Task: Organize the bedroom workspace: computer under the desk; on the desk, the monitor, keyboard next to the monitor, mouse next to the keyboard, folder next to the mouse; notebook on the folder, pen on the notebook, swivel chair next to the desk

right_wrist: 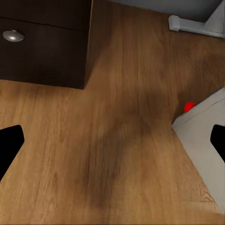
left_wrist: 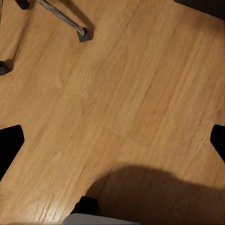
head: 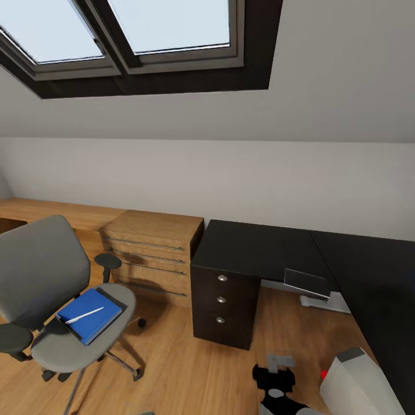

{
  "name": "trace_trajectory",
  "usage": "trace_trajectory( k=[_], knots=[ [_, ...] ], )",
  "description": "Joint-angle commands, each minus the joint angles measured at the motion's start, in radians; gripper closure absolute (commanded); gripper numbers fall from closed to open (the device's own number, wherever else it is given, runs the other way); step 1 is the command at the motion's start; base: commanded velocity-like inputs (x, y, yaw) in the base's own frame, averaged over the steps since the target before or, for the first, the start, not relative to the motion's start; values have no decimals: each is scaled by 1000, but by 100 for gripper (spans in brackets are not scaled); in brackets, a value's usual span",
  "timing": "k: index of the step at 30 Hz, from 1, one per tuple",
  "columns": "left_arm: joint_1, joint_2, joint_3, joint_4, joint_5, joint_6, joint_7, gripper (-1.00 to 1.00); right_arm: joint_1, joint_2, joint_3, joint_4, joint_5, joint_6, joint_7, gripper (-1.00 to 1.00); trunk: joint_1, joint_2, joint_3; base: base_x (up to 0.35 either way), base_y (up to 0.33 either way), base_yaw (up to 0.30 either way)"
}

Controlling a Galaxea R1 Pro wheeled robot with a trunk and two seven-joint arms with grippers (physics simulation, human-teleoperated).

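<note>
Hanging low over floor [right_wrist: 93, 154], both end effectors agape, empty.

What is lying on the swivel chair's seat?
On the swivel chair seat lies a blue flat item with the pen on top. A dark edge shows beneath it; what that is stays covered.

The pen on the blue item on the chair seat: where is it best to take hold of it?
Probably at mid-length, from straight above, jaws across its thin shaft. The pen lies flat and diagonal on the blue folder on the swivel chair, so no side offers an underside.
</note>
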Motion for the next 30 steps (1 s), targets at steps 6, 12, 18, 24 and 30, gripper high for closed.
trace_trajectory(
  k=[6,12,18,24,30],
  knots=[
    [-2,-1,-12,77,7,-13,-29,-100,63,5,9,4,-3,-109,7,-100,0,-1,-1,0,0,0],
    [-2,-26,-9,139,7,-16,-93,-100,84,8,8,5,-8,-154,9,-100,0,-1,-1,0,169,191],
    [-2,-33,-9,144,7,-16,-94,-100,90,9,8,6,-8,-154,9,-100,0,-1,-3,0,317,270],
    [-2,-35,-12,145,7,-16,-94,-100,91,10,8,6,-8,-154,10,-100,0,-1,-7,0,326,265],
    [-2,-75,-12,210,3,-16,-95,-100,91,10,8,6,-8,-154,11,-100,0,-1,-12,0,291,247]
  ],
)
